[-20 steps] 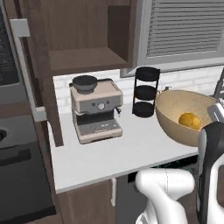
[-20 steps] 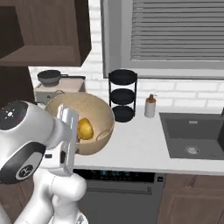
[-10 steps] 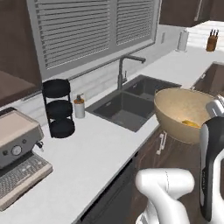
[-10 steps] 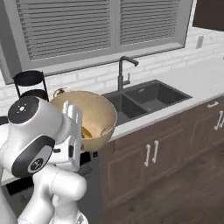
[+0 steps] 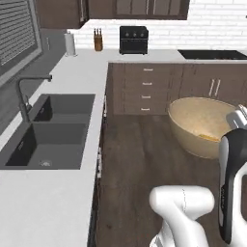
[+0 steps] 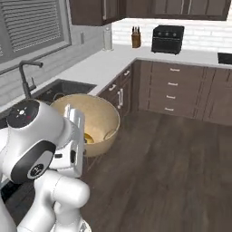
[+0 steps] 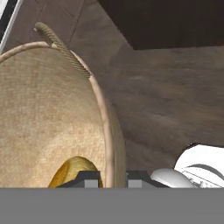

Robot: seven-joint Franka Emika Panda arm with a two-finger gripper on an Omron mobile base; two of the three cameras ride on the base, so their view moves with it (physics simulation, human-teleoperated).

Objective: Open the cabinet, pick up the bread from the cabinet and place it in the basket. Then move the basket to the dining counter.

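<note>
Swinging with the driving base from sink toward floor, the round tan woven basket [image 5: 206,126] with 1 yellow-orange bun [image 7: 74,171] rides clamped at its stiff rim by the narrowly parted pincer [image 7: 112,178], light but tippy.

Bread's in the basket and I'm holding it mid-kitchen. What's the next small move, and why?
Probably keep the pincer closed on the basket rim and keep driving until the dining counter comes into sight. The bread lies inside, and the basket hangs over bare wood floor, so there is nowhere to set it down.
</note>
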